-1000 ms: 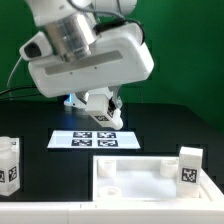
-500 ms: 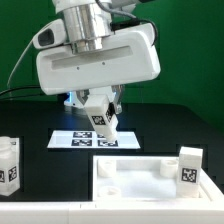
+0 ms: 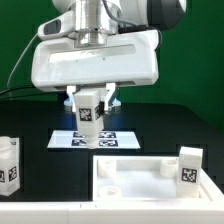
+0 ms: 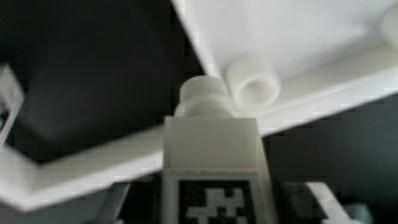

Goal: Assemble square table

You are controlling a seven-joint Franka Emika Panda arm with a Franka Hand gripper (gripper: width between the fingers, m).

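Gripper (image 3: 88, 97) is clamped on a short white blocky plastic leg with a black-and-white tag (image 3: 88, 118), which hangs straight below it. My worry - come down slightly off and the peg catches a socket rim and cocks sideways. The leg's long axis is vertical, peg pointing down - toward the white square plastic slab (image 3: 150, 177) just beyond its tip.

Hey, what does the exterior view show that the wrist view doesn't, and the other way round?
Only the exterior view shows the robot arm, the marker board and two loose legs, one at that view's left and one at its right. Both views show the peg on the tip of the held leg, but only the wrist view shows it close by a round corner socket; whether they touch I cannot tell. Both show that tagged leg gripped in the end effector, and the white square tabletop.
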